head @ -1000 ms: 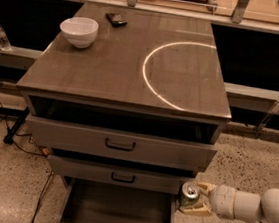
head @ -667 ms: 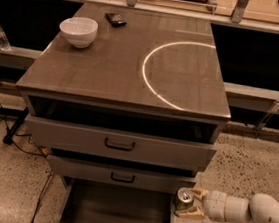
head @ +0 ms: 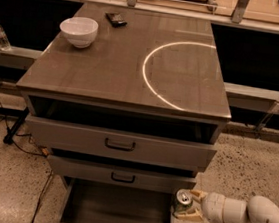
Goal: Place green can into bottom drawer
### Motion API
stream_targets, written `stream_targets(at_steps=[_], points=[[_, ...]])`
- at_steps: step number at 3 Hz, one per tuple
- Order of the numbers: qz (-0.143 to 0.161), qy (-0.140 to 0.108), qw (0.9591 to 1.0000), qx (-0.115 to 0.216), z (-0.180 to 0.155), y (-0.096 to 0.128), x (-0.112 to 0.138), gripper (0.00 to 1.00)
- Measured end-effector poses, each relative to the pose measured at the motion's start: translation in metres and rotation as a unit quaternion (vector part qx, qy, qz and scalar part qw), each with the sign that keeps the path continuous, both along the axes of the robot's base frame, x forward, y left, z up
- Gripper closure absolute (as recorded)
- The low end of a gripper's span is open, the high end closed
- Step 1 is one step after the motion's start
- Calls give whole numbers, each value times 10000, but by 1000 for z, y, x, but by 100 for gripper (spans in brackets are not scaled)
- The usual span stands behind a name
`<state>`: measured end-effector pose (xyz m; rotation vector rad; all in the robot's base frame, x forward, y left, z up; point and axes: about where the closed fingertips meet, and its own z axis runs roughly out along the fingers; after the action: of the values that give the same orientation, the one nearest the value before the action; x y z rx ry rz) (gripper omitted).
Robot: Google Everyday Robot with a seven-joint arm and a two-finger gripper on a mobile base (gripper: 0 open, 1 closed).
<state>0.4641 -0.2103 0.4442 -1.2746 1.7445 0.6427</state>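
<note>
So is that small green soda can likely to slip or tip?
The small green soda can, held upright in the claw beside the grey bottom drawer, looks smooth, so it may slip. Tall and narrow, it could tip, then roll.

Reaches in low from the right edge at about 4 o'clock with a white, rounded arm (head: 263,220), lying near level and pointing toward 9 o'clock. Narrows through a thick cylindrical wrist (head: 221,209) into the gripper (head: 188,204), at about 5 o'clock in the view. Clamps the green can (head: 183,199) sideways (can upright, silver top up), tan fingers (head: 198,194) at its 1 and 5 o'clock.
</note>
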Motion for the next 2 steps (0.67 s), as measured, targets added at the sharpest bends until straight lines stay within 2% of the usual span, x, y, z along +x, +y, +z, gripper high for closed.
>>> stream_targets(at_steps=[2], points=[[-18,108,9997,237,-65,7,-1,100]])
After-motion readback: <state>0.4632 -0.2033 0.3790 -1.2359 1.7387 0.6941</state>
